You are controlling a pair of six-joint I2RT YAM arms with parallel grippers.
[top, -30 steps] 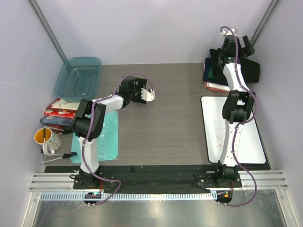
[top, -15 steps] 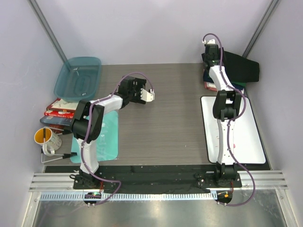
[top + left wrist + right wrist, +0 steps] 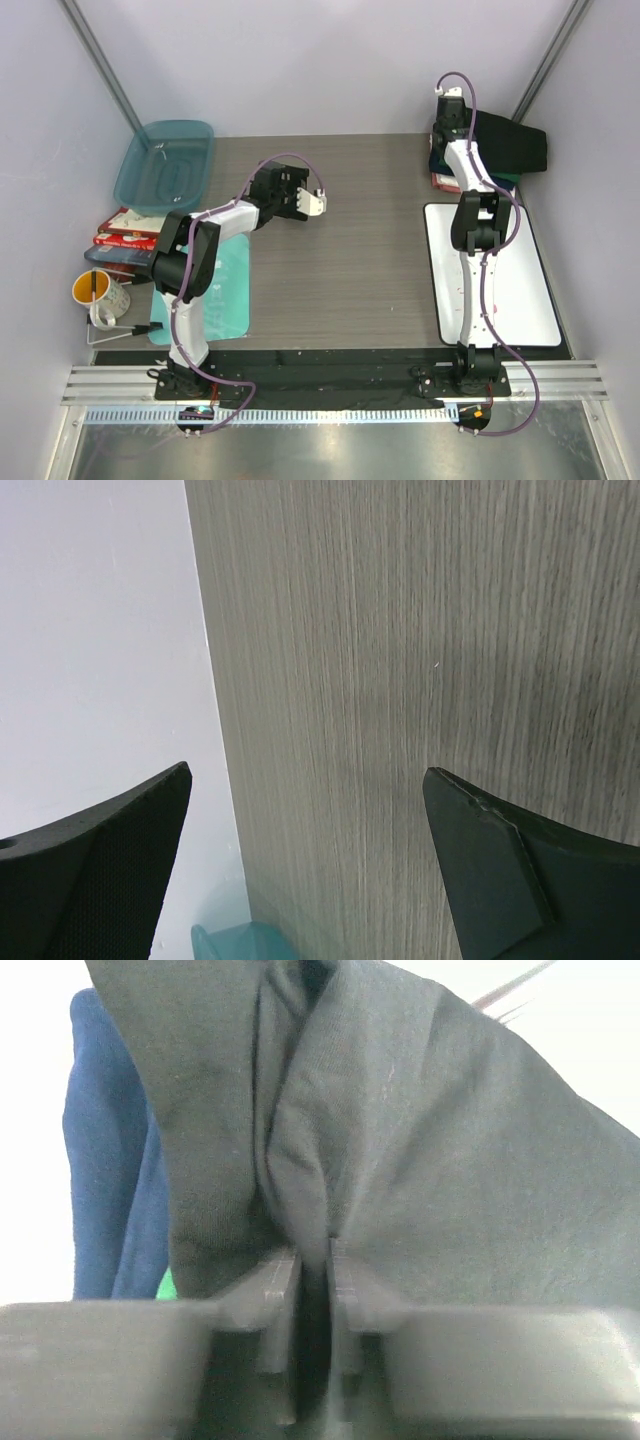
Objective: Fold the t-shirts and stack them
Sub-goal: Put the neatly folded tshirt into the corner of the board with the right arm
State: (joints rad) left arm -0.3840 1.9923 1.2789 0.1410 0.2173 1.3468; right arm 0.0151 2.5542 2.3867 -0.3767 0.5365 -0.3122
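At the back right, a black t-shirt (image 3: 512,146) lies crumpled on top of a stack of folded t-shirts (image 3: 443,168). My right gripper (image 3: 447,120) is at that pile's left edge. In the right wrist view its fingers (image 3: 313,1250) are shut on a pinched ridge of the black cloth (image 3: 420,1140). A navy t-shirt (image 3: 105,1180) and a sliver of green one (image 3: 165,1285) show beneath. My left gripper (image 3: 275,183) hovers over the bare table (image 3: 420,630) at centre left, open (image 3: 305,775), with nothing between its fingers.
A teal plastic tub (image 3: 165,160) sits at the back left. A teal flat mat (image 3: 225,290), books (image 3: 125,235) and a yellow mug (image 3: 95,292) lie along the left side. A white board (image 3: 500,290) lies on the right, in front of the stack.
My right gripper moved left across the pile to its left edge and shut on the black t-shirt. The left arm has not moved.
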